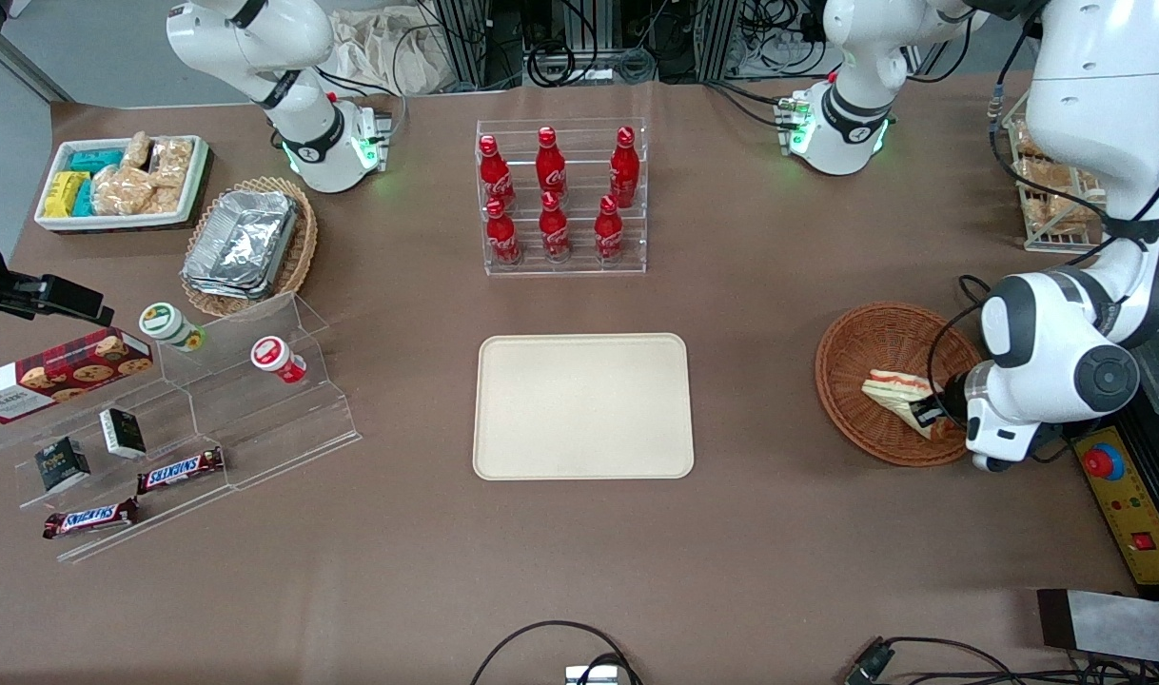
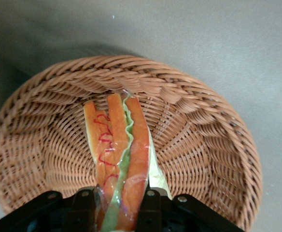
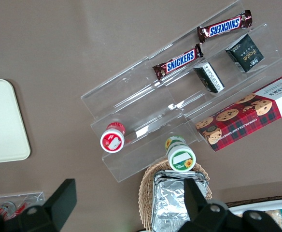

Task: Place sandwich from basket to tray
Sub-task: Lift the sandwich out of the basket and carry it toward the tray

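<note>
Nearest the front camera, two Snickers bars [image 1: 132, 493] are laid on the lowest step of a clear acrylic riser [image 1: 256, 419] toward the parked arm's end of the table, with two small dark boxes [image 1: 92, 447] one step up. Farther from the camera, an oval wicker basket [image 1: 299, 249] is filled with stacked foil containers [image 1: 242, 243], a white bin [image 1: 191, 190] is packed with snack packets, and six red cola bottles [image 1: 556, 195] are stood in a clear rack [image 1: 637, 190]. Nothing is carried by the tray [image 1: 583, 406] at the table's middle. Toward the working arm's end, the sandwich [image 1: 895, 390] is lying in the round basket [image 1: 874, 333]. Its long axis is directed from the gripper [image 1: 933, 414] toward the basket wall nearest the tray, filling edge turned upward. One end of the wedge is clamped between the gripper's two fingers [image 2: 83, 208], which are closed partway onto it.
</note>
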You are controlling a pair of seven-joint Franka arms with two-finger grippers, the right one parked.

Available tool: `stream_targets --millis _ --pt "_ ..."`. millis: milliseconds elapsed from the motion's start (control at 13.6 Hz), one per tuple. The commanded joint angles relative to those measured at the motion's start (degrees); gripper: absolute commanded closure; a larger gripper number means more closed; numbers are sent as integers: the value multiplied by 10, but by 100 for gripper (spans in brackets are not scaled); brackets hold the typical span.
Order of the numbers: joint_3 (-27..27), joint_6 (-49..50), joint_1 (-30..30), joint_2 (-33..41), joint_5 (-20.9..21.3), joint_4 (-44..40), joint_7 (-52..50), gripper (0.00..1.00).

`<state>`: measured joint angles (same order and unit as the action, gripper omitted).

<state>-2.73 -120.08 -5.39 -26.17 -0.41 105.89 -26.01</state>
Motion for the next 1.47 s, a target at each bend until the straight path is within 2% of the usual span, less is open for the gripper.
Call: stream_targets --millis 0,220,367,514,587,661,807,1101,1394 --pt "0 87 2 29 9 -59 -8 100" --pt "-3 219 2 33 -1 -180 30 100" --pt "-38 290 1 33 -21 -258 43 100" --pt "-77 301 2 28 -57 -305 36 100" --pt "-106 298 3 22 -59 -306 33 100" --pt "-132 294 15 10 -55 -307 24 100" --pt "-137 275 69 -23 -51 -309 -2 100" --pt "-138 190 182 -110 11 -308 -73 100" --pt "-136 139 257 -181 46 -307 -102 100"
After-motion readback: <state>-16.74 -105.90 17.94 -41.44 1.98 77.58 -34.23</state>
